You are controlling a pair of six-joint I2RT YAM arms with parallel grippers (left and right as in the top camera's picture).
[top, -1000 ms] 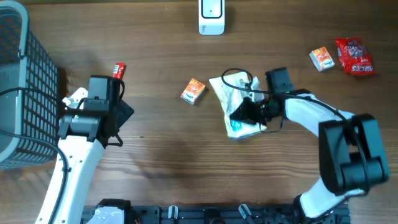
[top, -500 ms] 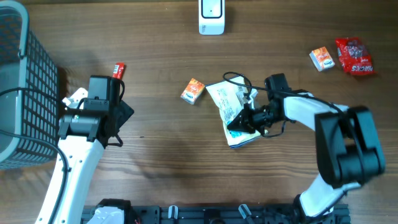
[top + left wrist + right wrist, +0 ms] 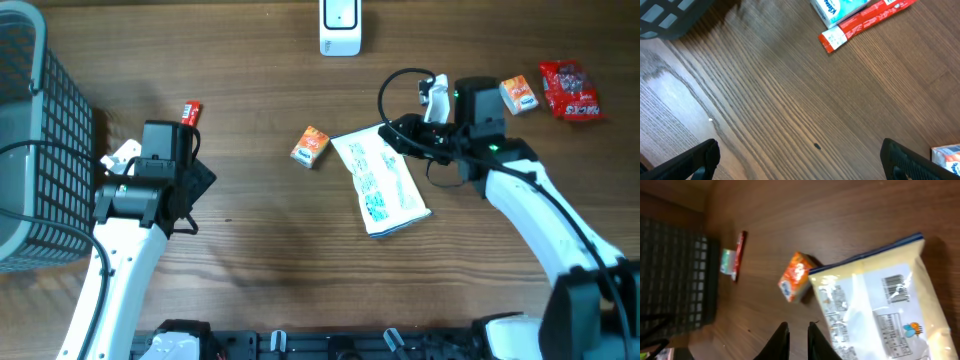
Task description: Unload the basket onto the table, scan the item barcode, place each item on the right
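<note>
Overhead view: white pouch (image 3: 385,180) lies flat at centre of table (image 3: 250,250), label side up. Looks light, soft, crinkly, probably slippery film. Take by edge or corner, not over barcode (image 3: 894,286). Right gripper (image 3: 797,339) nearly closed, empty, just beside pouch upper corner. Left gripper (image 3: 800,162) wide, empty.

The counter (image 3: 260,250) is matt brown wood with a clear grain. The pouch (image 3: 385,180) at centre is glossy plastic film that catches the light. Top centre, the scanner (image 3: 340,25) is smooth white plastic. The small orange box (image 3: 311,145) looks like printed card.
</note>
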